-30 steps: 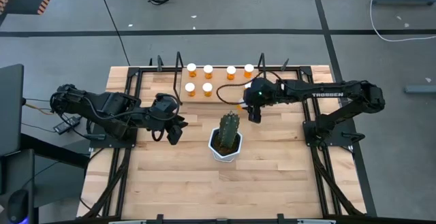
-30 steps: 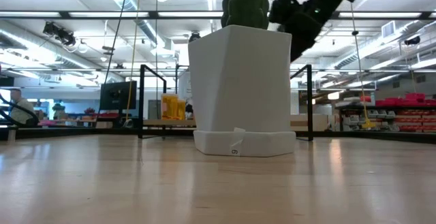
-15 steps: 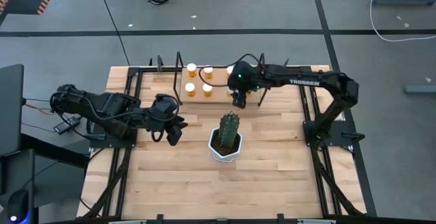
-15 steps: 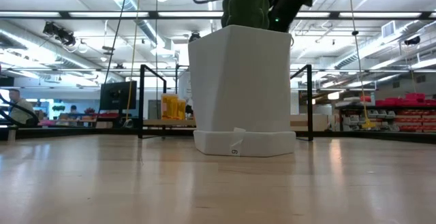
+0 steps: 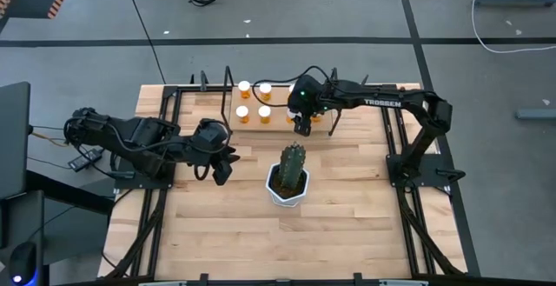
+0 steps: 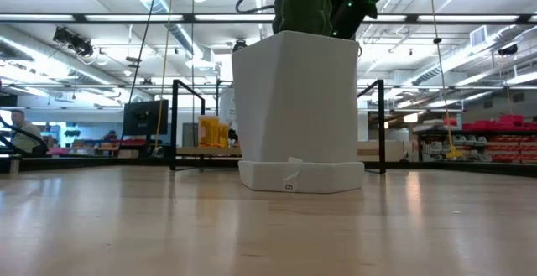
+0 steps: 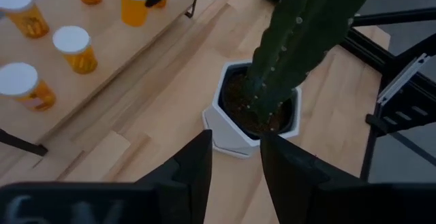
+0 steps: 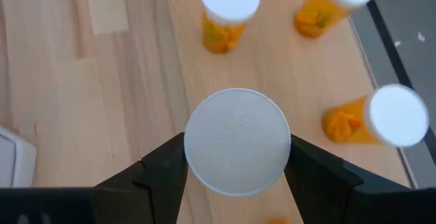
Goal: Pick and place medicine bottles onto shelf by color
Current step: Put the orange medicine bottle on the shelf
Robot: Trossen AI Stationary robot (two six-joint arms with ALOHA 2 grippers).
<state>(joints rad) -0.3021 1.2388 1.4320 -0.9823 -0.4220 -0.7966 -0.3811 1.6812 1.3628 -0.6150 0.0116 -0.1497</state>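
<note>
Several orange medicine bottles with white caps (image 5: 244, 87) stand on the low wooden shelf (image 5: 276, 102) at the table's far side. They also show in the right wrist view, the nearest bottle (image 8: 228, 9) among them, and in the left wrist view as bottles (image 7: 73, 47). My right gripper (image 5: 301, 125) hovers over the shelf's right part, shut on one more bottle (image 8: 237, 142). Left of the cactus, my left gripper (image 5: 221, 169) waits above the table, open, with nothing between its fingers (image 7: 197, 176). My right gripper pinches the bottle at its white cap (image 8: 191, 149), one finger (image 8: 160, 173) on each side of the rim. The fingers come from above, slanting down toward the table's left side. The bottle stays upright over the shelf board (image 8: 286, 67); whether its base touches the board is hidden under the cap.
A green cactus in a white pot (image 5: 289, 175) stands mid-table, close in front of the shelf, and fills the low view as the pot (image 6: 294, 108). Black metal frames (image 5: 174, 103) run along the table's left and right sides. Bare wood lies near the front edge.
My right gripper has carried the bottle toward the table's left and far edge, from beside the shelf's right end to above the shelf's right part, still shut on it. Most of that travel came in the first half second.
</note>
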